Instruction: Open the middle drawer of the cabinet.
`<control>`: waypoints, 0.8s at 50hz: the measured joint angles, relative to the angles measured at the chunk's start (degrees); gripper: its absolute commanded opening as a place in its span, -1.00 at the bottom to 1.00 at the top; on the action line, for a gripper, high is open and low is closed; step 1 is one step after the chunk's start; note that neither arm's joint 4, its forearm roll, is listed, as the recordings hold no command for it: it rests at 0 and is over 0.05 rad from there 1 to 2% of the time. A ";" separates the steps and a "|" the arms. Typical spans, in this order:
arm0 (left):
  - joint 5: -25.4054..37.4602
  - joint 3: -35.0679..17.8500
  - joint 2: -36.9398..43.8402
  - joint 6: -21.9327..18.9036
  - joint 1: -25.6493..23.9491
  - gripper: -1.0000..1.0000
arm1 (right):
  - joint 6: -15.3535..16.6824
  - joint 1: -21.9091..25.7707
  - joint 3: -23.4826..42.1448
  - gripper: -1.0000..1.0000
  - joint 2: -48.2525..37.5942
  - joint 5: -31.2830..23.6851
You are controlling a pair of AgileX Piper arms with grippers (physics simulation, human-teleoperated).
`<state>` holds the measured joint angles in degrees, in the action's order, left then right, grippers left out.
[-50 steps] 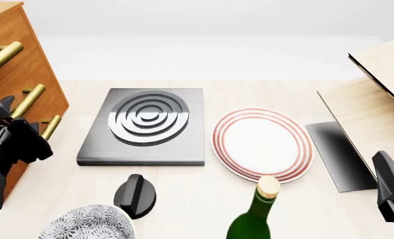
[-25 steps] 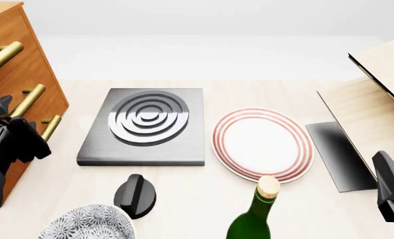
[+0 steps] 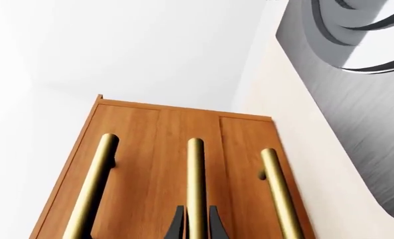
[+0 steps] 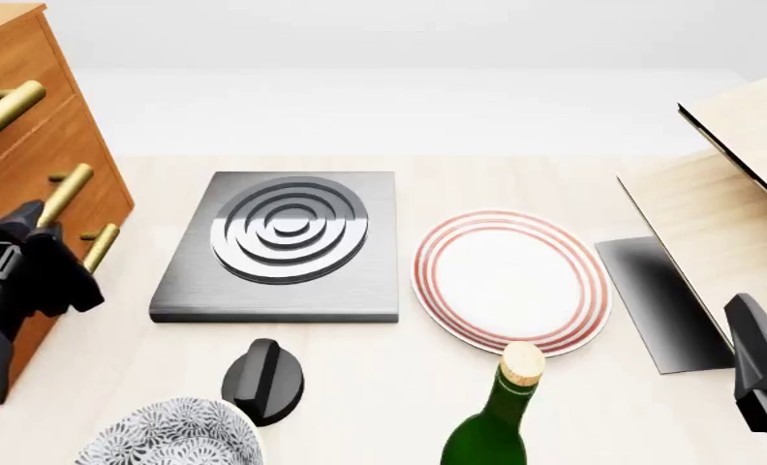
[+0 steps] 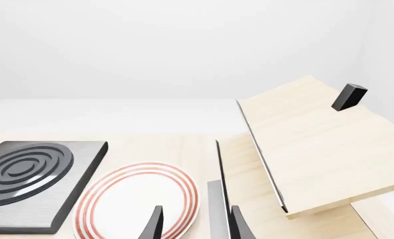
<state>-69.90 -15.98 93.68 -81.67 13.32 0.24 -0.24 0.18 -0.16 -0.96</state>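
Left tool (image 3: 196, 224): black fingers straddle the middle drawer's brass bar handle (image 3: 195, 184); grip looks closed on it.
Right tool (image 5: 195, 224): parted, empty, near the desk's right edge.
Middle drawer (image 4: 32, 172): in the tall orange-brown wooden cabinet (image 4: 22, 116) at the desk's left edge.
Progress: handle apparently grasped; drawer front has just started to slide out, so pulling is under way.

Both arms are matte black and blocky — the left arm (image 4: 15, 291) angular and faceted, the right arm (image 4: 761, 373) a wedge-shaped housing; slim black tapered fingers (image 5: 154, 225).
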 measured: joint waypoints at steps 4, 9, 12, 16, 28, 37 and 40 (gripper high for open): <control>0.00 0.13 -0.10 -0.54 -0.42 -1.00 | 0.00 0.00 0.00 1.00 0.00 0.00; 0.00 0.30 -0.25 -1.09 -0.97 -1.00 | 0.00 0.00 0.00 1.00 0.00 0.00; 0.00 0.40 -0.34 -1.31 -1.29 -1.00 | 0.00 0.00 0.00 1.00 0.00 0.00; 0.00 0.52 -0.44 -1.55 -1.71 -1.00 | 0.00 0.00 0.00 1.00 0.00 0.00; 0.00 0.87 -0.86 -1.76 -3.04 -1.00 | 0.00 0.00 0.00 1.00 0.00 0.00; 0.00 1.15 -1.19 -1.95 -4.15 -1.00 | 0.00 0.00 0.00 1.00 0.00 0.00; 0.00 1.25 -1.29 -2.02 -4.53 -1.00 | 0.00 0.00 0.00 1.00 0.00 0.00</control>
<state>-69.90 -14.73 92.39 -83.69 8.79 0.24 -0.24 0.18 -0.16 -0.96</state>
